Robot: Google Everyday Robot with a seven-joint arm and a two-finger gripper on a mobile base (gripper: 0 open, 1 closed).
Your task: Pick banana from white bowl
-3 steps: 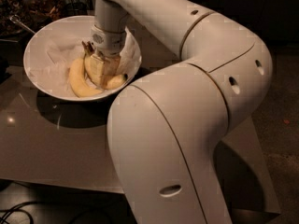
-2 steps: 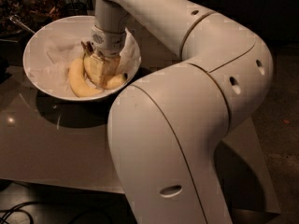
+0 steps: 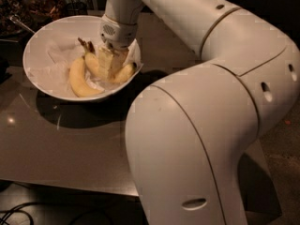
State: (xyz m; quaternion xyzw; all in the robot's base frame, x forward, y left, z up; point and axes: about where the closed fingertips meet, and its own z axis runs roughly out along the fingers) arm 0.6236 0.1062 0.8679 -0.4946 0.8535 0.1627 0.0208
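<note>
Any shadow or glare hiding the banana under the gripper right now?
Camera view: dim, warm light; the gripper, low in the white bowl, covers the middle of the banana, ends lit; the bowl throws a dark shadow on the table, one small glare spot at the left.

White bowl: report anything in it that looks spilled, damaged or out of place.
Nothing stands out. The white bowl sits upright on the table, the thicker banana lies whole on its crumpled paper, and the gripper is lifting the banana.
</note>
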